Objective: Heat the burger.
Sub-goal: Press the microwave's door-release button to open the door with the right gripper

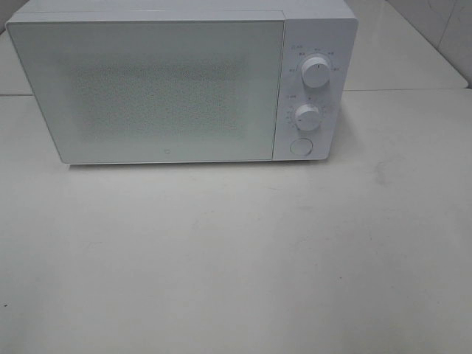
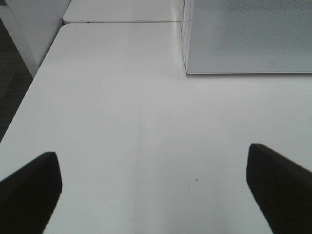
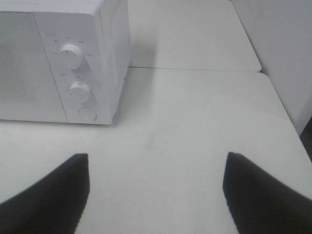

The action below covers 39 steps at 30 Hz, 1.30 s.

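Observation:
The burger is out of view in all three views. A white microwave [image 1: 177,81] stands at the back of the white table [image 1: 236,258] with its door shut; its front corner shows in the left wrist view [image 2: 243,39] and its control panel in the right wrist view [image 3: 78,73]. Neither arm shows in the exterior high view. My left gripper [image 2: 153,187] hangs open over bare tabletop, with nothing between its dark fingers [image 2: 278,185]. My right gripper [image 3: 156,192] is open too, empty, a little in front of the microwave's right end.
The microwave's panel carries two round knobs [image 1: 315,73] [image 1: 307,116] and a round button [image 1: 300,146]. The table's left edge [image 2: 29,92] drops to dark floor. A white wall [image 3: 282,53] stands beside the table's right edge.

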{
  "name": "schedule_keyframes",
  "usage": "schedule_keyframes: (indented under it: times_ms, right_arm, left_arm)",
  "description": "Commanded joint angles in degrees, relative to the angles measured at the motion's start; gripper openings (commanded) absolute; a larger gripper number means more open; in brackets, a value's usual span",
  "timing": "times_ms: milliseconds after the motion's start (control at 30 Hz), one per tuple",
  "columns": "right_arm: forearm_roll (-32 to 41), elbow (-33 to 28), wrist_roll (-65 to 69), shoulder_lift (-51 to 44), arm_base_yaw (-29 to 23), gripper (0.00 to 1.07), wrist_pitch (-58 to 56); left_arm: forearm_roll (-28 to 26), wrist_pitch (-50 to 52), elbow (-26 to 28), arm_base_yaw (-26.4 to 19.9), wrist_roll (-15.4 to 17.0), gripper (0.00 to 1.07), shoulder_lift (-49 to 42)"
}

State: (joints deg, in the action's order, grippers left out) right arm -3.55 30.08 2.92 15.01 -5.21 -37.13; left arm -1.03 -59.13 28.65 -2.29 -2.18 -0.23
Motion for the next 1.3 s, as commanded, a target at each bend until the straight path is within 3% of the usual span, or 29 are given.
schedule_keyframes:
  times_ms: [33, 933, 1300]
  right_arm:
    - [-0.5, 0.3, 0.3, 5.3, 0.5, 0.73, 7.3]
    - [-0.3, 0.3, 1.2, 34.0, 0.5, 0.73, 37.1]
    - [-0.3, -2.3, 2.6, 49.5, 0.5, 0.73, 62.2]
  left_arm:
    - [0.1, 0.2, -0.2, -0.1, 0.1, 0.98, -1.4]
    - [0.1, 0.2, -0.2, -0.1, 0.1, 0.98, -1.4]
    - [0.1, 0.2, -0.2, -0.1, 0.1, 0.98, -1.4]
